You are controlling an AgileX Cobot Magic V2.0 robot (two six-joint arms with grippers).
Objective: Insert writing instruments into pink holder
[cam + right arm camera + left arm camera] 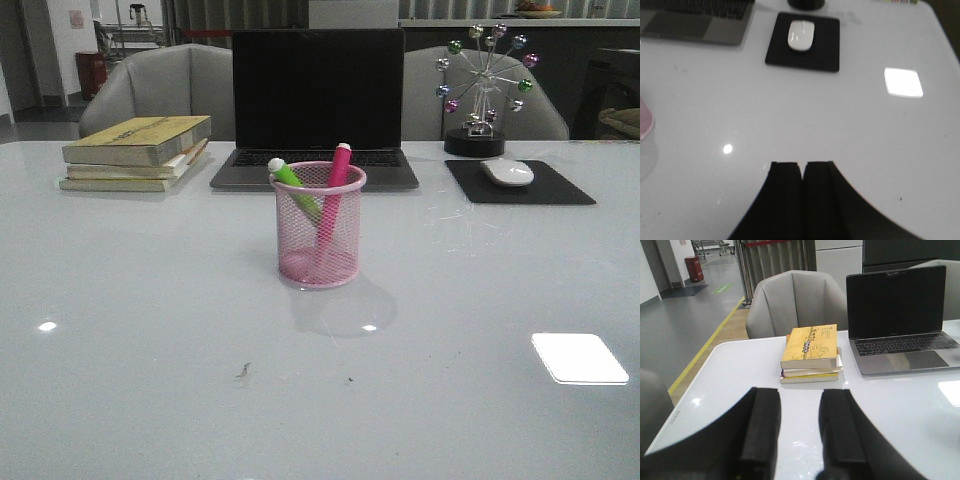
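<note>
A: What's on the desk?

B: Far side: a laptop, stacked books, a mouse pad. In the middle stands the pink holder, with the lime green highlighter and the pink highlighter leaning inside.

A: The grippers?

B: The left gripper hangs released, fingers parted, holding nothing. The right gripper is clenched, empty.

The left gripper, at the bottom centre of its wrist picture, has its 2 fingers apart. The right gripper, bottom centre, has its fingers pressed together, empty.
</note>
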